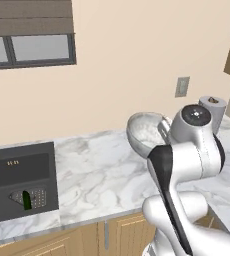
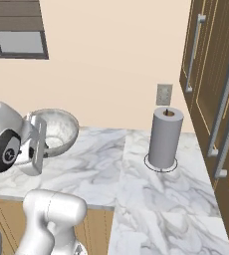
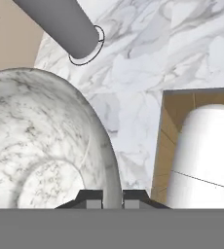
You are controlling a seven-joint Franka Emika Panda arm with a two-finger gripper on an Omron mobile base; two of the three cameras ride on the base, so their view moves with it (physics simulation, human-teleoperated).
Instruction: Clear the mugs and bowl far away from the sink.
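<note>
Currently tool (image 3: pixel 112 198) clamped on bowl (image 3: pixel 41 146) rim | bowl tilted, off worktop (image 2: pixel 146 189) | near paper-towel roll (image 2: pixel 164 137), away from sink (image 1: pixel 19 180)

2 base cams behind arm, L & R, sharing bowl (image 1: pixel 146 131), hand cam close above rim

In the left base view the arm (image 1: pixel 187 165) hides the right side of the bowl (image 1: pixel 144 131) and the lower part of the paper-towel roll (image 1: pixel 214 111), and the sink (image 1: pixel 19 180) is cut off by the left edge. In the hand view the bowl runs off the left edge, and the claw (image 3: pixel 112 200) shows just its two tips astride the rim, so its grip cannot be judged.
</note>
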